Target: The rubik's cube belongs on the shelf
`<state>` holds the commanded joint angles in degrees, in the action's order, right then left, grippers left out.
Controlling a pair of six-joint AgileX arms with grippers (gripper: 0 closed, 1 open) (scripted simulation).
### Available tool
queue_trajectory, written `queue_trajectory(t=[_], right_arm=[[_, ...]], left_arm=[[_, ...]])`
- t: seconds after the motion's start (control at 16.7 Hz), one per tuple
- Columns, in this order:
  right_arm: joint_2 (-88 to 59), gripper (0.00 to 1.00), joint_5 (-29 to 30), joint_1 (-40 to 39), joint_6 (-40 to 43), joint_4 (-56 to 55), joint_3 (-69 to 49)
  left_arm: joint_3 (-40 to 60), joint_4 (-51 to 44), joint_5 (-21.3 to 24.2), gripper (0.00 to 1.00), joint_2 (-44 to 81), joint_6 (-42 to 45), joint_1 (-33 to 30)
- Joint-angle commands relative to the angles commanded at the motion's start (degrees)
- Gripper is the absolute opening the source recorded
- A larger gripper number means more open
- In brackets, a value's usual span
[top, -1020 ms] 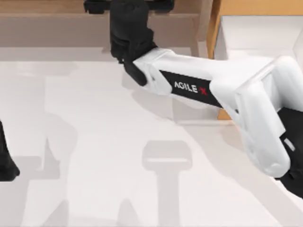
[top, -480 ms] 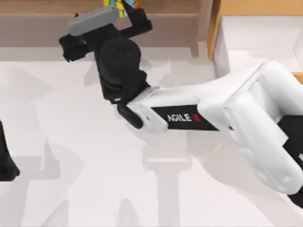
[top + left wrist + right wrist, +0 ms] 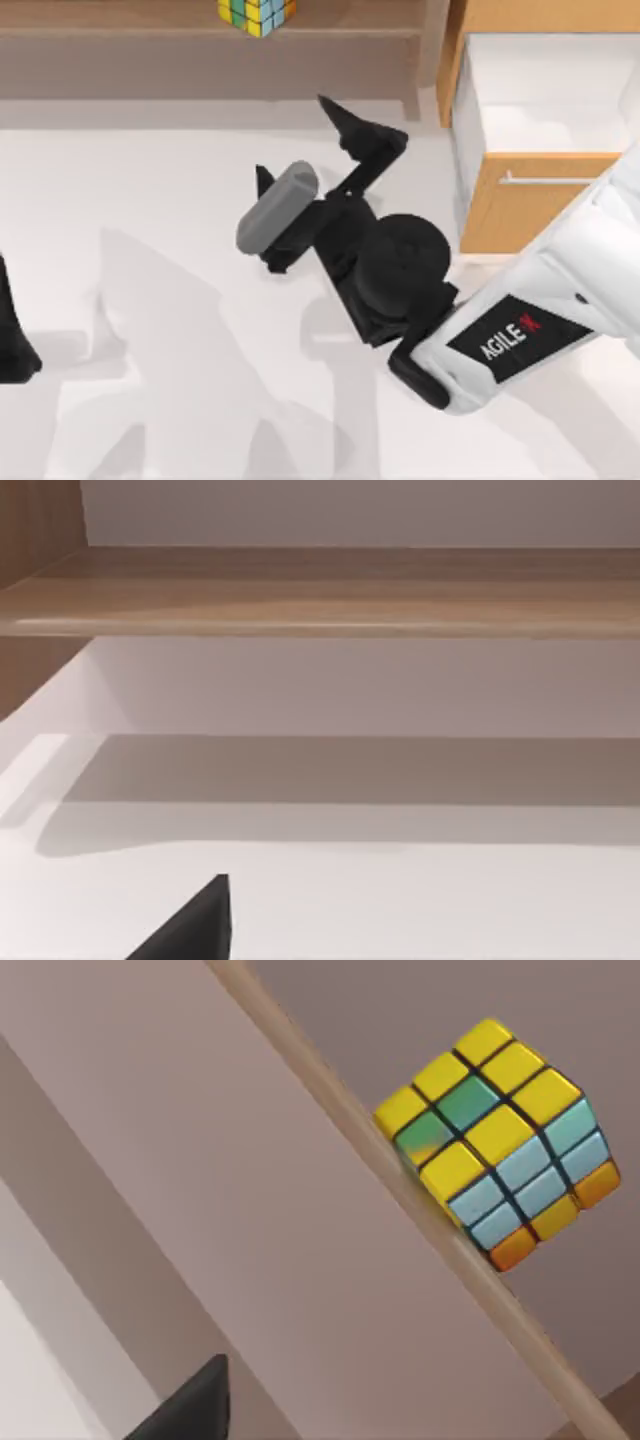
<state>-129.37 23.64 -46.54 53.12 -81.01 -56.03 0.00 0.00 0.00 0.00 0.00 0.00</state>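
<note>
**Cube resting on shelf; right arm clear of it**

Nearest the camera's lower edge, at the table's far left, the left arm's dark gripper [image 3: 15,350] sits parked; whether its fingers are spread or closed cannot be told. Toward mid-table, the right gripper [image 3: 305,150] hangs above the white table [image 3: 150,200], its two dark fingers [image 3: 345,120] spread wide apart and holding nothing. The white AgileX forearm runs off toward the upper right. To the right stands the orange-wood drawer cabinet [image 3: 520,190] with its silver handle, drawer open. Farthest back, along the top edge, lies the shelf [image 3: 120,40], its long axis running left to right across the table. The rubik's cube [image 3: 256,13] sits on the shelf board, near its front lip and well apart from the right gripper, beyond it and slightly to its left. The right wrist view shows the rubik's cube [image 3: 500,1140] resting at the board's edge, yellow face toward the lens. Judged from this arrangement, the placement appears complete, and the right arm is the nearer of the two should any correction be needed.
</note>
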Motion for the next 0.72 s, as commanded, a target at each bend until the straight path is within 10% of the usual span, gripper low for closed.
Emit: queue_trajectory(t=[0.72], right_arm=[[15.7,1.00,-2.3,25.4,34.9,-19.3,43.4]], left_arm=[[0.0,0.0,0.0,1.00,0.0,0.0,0.0]])
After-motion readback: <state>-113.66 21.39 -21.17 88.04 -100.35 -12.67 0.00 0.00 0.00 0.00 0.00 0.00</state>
